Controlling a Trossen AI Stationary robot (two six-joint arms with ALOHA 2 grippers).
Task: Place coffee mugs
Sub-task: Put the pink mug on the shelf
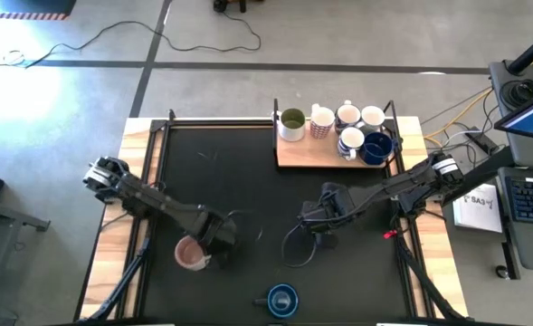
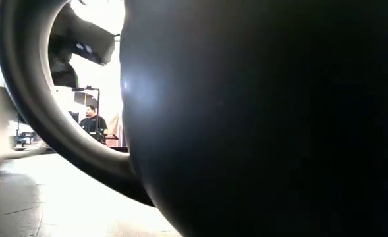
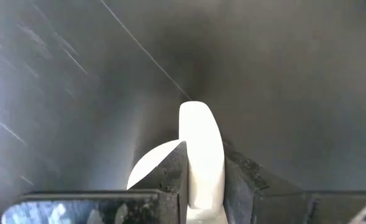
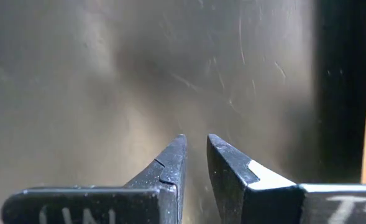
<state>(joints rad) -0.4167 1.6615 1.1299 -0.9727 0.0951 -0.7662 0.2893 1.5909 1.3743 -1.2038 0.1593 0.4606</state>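
This looks like a robotics lab or workshop: a black-topped wooden work table stands on a bare grey concrete floor with loose black cables, beside a desk with an open laptop.

Black matte tabletop, faintly scratched, set in a pale wooden table frame showing along the edges. Flat light-wood rectangular tray board at the far right part of the tabletop. Grey concrete floor beyond, crossed by a dark tape line and a thin black cable lying in loose curves. White printed paper sheet beside a black keyboard on the right. Person in dark clothing, distant in the room behind.
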